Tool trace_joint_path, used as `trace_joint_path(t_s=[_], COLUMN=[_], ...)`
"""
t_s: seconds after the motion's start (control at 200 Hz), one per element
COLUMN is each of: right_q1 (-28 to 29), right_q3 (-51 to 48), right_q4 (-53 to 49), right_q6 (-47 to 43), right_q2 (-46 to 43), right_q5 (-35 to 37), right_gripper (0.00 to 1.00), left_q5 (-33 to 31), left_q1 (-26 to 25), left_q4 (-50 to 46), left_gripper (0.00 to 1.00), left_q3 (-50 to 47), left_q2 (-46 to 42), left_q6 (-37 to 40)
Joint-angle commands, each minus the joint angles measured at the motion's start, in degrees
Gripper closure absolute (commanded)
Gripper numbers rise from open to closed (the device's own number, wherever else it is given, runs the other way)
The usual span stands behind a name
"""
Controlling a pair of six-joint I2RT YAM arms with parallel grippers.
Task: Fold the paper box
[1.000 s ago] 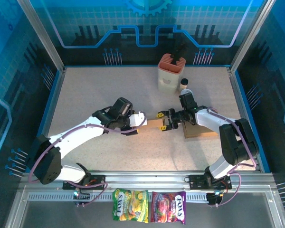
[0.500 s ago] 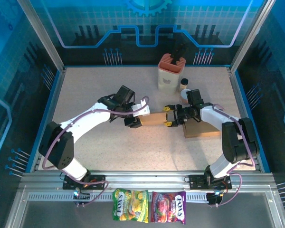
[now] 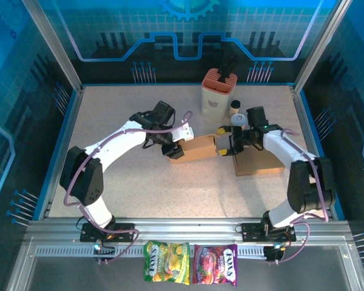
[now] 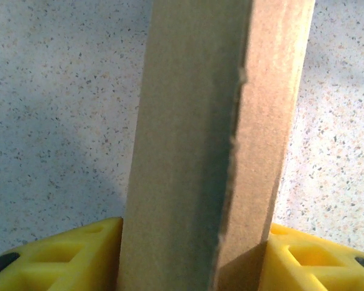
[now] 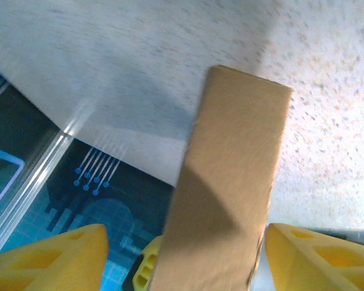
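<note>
Brown cardboard sits between the two arms: the paper box (image 3: 197, 147) is near the middle of the bench (image 3: 118, 115), a little toward its far side, with an arm at each end. The left end effector (image 3: 175, 148) is clamped on the box's left end. In the left wrist view the yellow fingers (image 4: 60, 257) stand wide apart on either side of the box body, two of its faces meeting at an edge. This grip probably steadies the box so that the other arm has something firm to work against.

The right end effector (image 3: 224, 143) meets the box's right end. In the right wrist view a cardboard panel stands between its spread fingers (image 5: 318, 254). A gap shows beside the other finger, so this end effector is not pinching the panel but only straddling it. With only the left end held, the arms are likely squaring the walls into shape.

There is one box in hand. There is also one thick, flat cardboard piece (image 3: 261, 165), lying on the bench under the right arm, apparently set aside. At the far edge stand one salmon-coloured holder (image 3: 217, 97) and one small bottle (image 3: 235, 110), just beside it and apart from the work. Two sweet bags, one yellow-green (image 3: 167, 262) and one purple (image 3: 215, 264), lie on the front rail, well away from the box.
</note>
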Motion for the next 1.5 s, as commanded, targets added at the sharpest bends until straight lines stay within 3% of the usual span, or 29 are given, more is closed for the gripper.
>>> trace_joint_path(t_s=[0.0,0.115,0.26,0.445,0.635,1.151,1.496], right_q1=[-1.8,0.1,8.6,19.9,24.7,27.1,27.3], right_q3=[4.3,4.2,1.4,-3.1,-3.1,-3.8,-6.8], right_q4=[-13.7,-15.8,-8.6,4.2,9.2,11.3,11.4], right_q6=[-9.5,-14.3,-17.0,-15.8,-13.4,-12.1,-10.6], right_q2=[-6.1,-11.3,-16.2,-15.8,-11.2,-2.4,-3.2], right_q5=[10.3,18.7,26.5,29.0,26.9,27.2,28.3], right_gripper=[0.29,0.3,0.32,0.35,0.35,0.38,0.48], left_q5=[1.4,-1.2,-5.3,-8.0,-8.4,-8.4,-8.2], left_q1=[0.1,-0.3,-1.8,-2.4,-3.0,-3.3,-3.3], left_q4=[-6.5,-10.8,-14.1,-16.7,-15.6,-12.7,-12.2], left_gripper=[0.46,0.48,0.49,0.48,0.47,0.44,0.41], left_q3=[4.0,8.0,9.6,9.9,7.8,6.2,5.6], left_q2=[2.4,4.4,5.3,5.0,3.8,2.5,0.9], left_q6=[-3.9,-7.6,-10.0,-13.2,-14.9,-16.1,-16.8])
